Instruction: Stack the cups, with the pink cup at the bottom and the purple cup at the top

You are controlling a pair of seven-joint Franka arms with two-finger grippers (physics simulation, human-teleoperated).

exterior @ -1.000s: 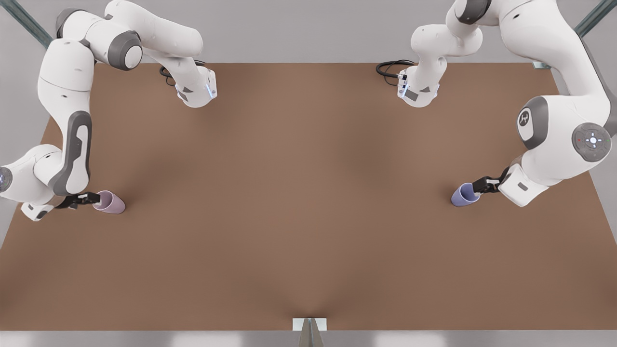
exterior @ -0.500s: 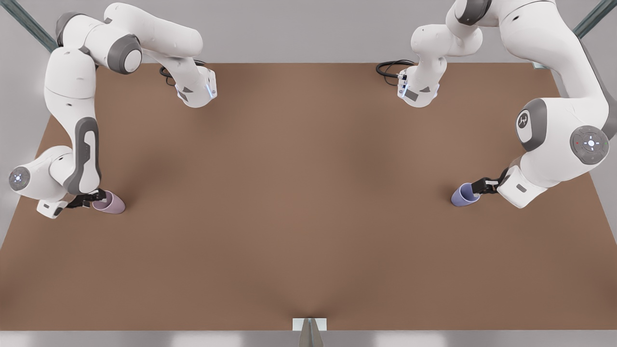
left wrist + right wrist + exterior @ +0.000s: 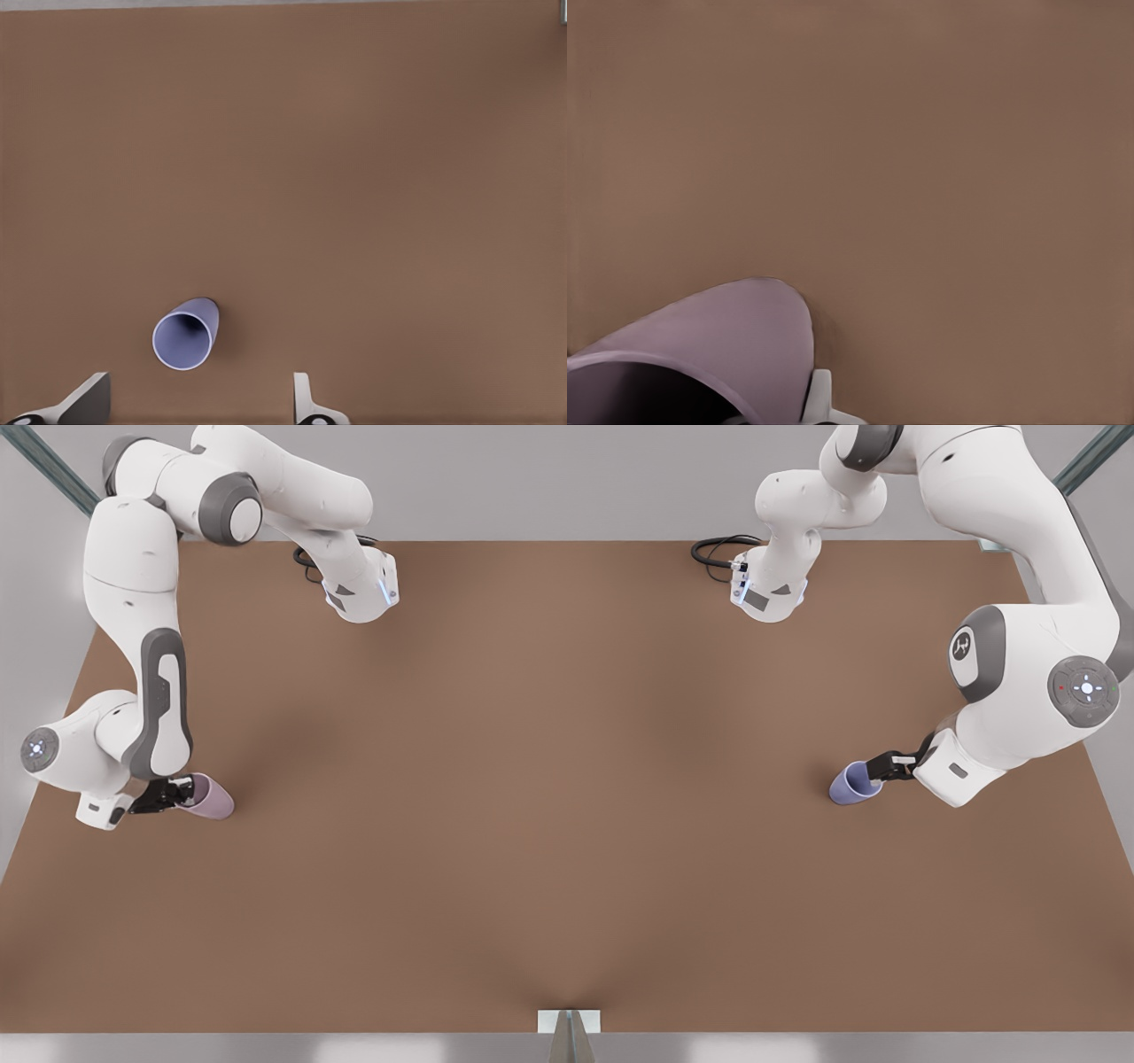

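Brown matte tabletop carries both cups, well apart. The small bluish periwinkle-purple tapered cup stands at the front view's right, just ahead of the left gripper. In the left wrist view this gripper's fingers are spread wide, with the purple cup ahead of them and nearer one finger, untouched. The small pale pink-mauve tapered cup sits at the front view's left, right against the right gripper. Its rim looms close in the right wrist view. Whether that gripper clasps it, I cannot tell.
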